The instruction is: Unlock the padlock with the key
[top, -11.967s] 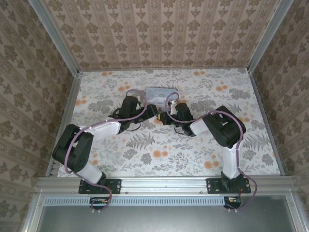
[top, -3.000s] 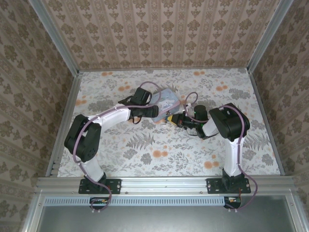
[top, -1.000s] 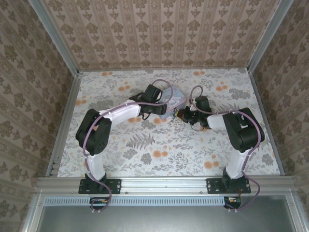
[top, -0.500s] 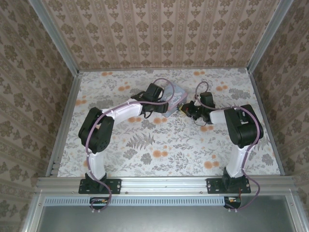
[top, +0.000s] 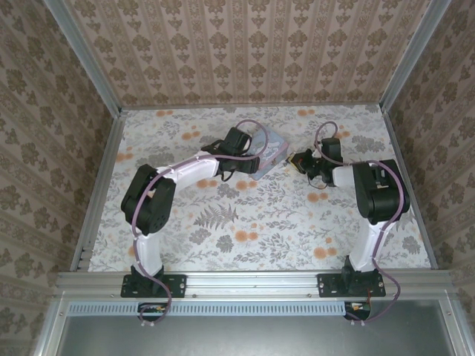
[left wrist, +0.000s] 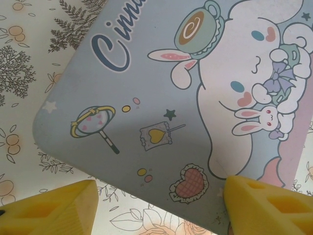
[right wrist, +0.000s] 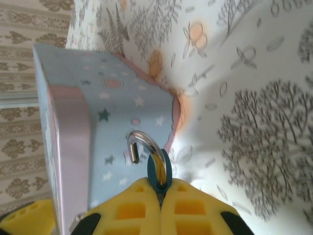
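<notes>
On the flowered desk (top: pixel 223 237) sits the cartoon tin (left wrist: pixel 161 98), with the left end effector (left wrist: pixel 159 196) spread open over its corner. Just beside the tin, the right end effector (right wrist: pixel 160 188) is clamped on the padlock (right wrist: pixel 159 172). Its shackle (right wrist: pixel 142 139) hangs with one end free, so the unlocking seems done.

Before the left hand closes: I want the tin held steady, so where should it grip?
Probably the tin by two opposite side walls, the open left hand coming from above: its lid faces up, broad and flat, giving nothing to pinch.
</notes>
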